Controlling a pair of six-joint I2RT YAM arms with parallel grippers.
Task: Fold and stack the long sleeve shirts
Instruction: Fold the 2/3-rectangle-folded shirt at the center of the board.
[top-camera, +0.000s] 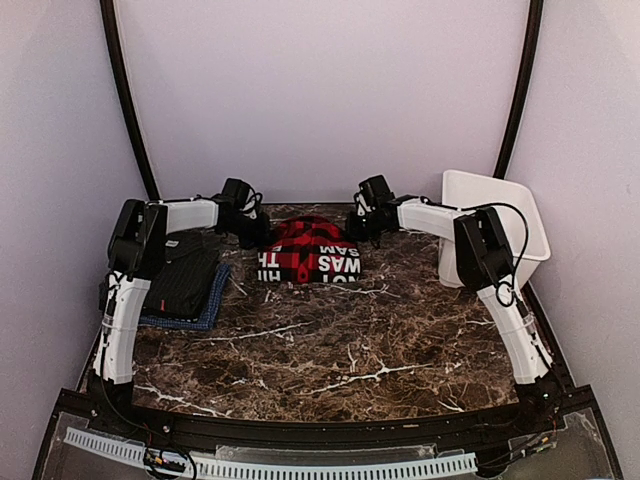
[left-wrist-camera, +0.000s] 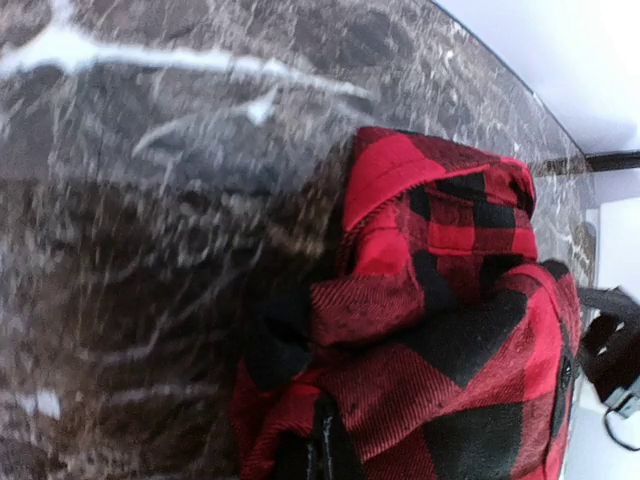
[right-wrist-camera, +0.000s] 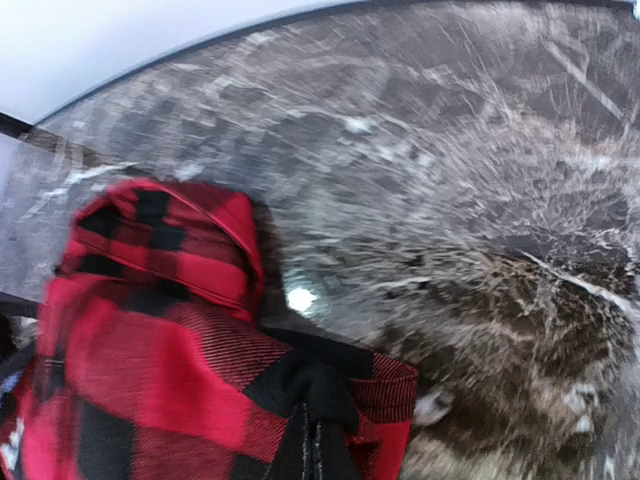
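Note:
The red-and-black checked shirt (top-camera: 310, 255) lies bunched at the back middle of the marble table, white block letters on black along its near edge. My left gripper (top-camera: 256, 236) is shut on its left edge, and in the left wrist view the checked shirt (left-wrist-camera: 440, 350) folds over my closed fingertips (left-wrist-camera: 328, 455). My right gripper (top-camera: 362, 232) is shut on the shirt's right edge; the right wrist view has the shirt (right-wrist-camera: 150, 330) pinched by the fingertips (right-wrist-camera: 315, 450). A folded black shirt (top-camera: 185, 280) rests on a blue one (top-camera: 212, 312) at the left.
A white plastic basket (top-camera: 500, 215) stands tilted at the back right, behind the right arm. Dark marble table (top-camera: 340, 350) stretches to the black front rail. Curved black frame poles rise at both back corners.

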